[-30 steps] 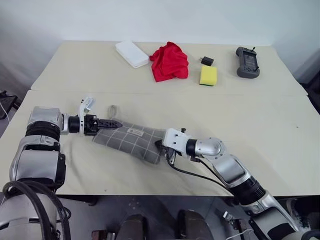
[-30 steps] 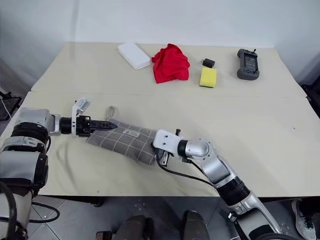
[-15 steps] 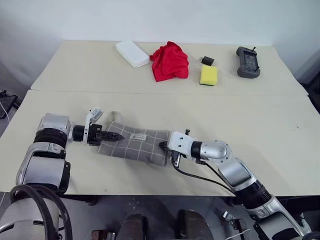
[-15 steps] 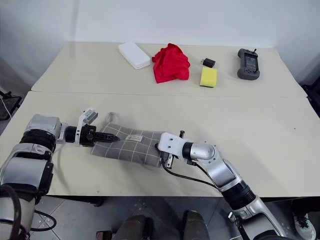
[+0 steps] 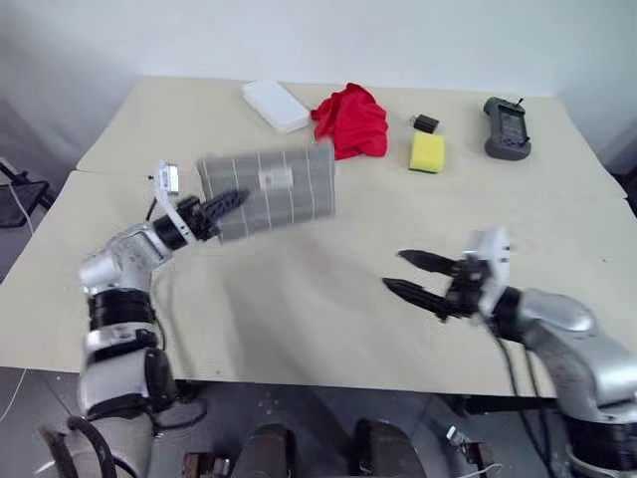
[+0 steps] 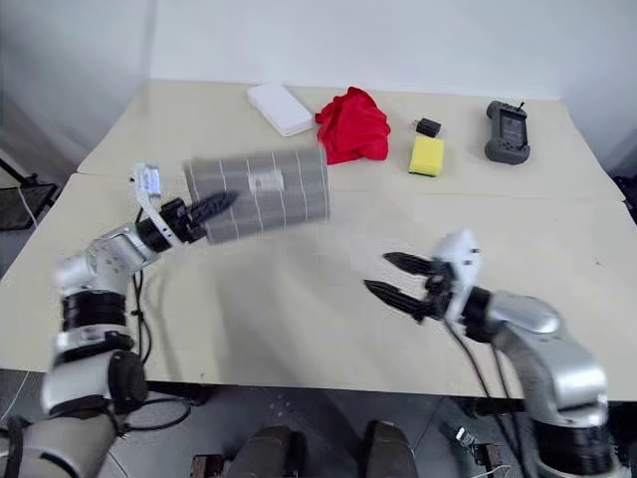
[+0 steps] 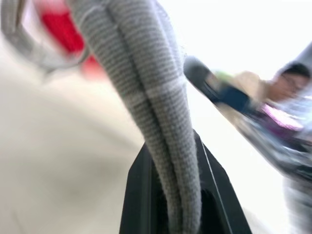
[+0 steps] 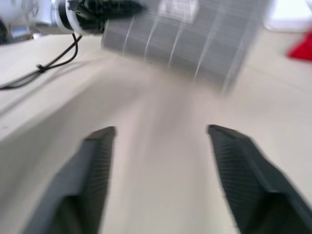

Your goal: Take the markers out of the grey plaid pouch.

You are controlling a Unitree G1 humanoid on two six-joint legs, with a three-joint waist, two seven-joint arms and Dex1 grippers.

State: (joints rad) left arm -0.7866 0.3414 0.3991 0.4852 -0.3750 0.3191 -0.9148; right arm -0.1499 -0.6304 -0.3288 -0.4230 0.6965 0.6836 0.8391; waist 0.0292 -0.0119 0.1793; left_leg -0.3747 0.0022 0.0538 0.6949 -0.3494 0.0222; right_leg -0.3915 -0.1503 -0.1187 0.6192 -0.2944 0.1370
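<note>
The left gripper (image 5: 221,206) is clamped on one end of the grey plaid pouch (image 5: 269,189) and holds it in the air above the beige table (image 5: 299,299), the flat fabric stretching away from the black fingers toward the right. In the left wrist view the pouch's folded grey edge (image 7: 156,107) runs straight up between the two dark fingers, pinched tight. No markers can be seen outside the pouch, and the pouch's inside is hidden.

The right gripper (image 5: 416,277) hangs over bare tabletop well apart from the pouch, its two black fingers spread wide with nothing between them. The right wrist view looks along those parted fingers (image 8: 95,170) at the lifted pouch and, beyond it, the left gripper.

Past the pouch, on the far half of the table, lie a white flat box (image 5: 278,105), a crumpled red cloth (image 5: 351,119), a yellow sponge block (image 5: 427,151), a small black object (image 5: 426,123) and a grey handheld device (image 5: 508,127). A person (image 7: 287,87) appears blurred in the background of the left wrist view.
</note>
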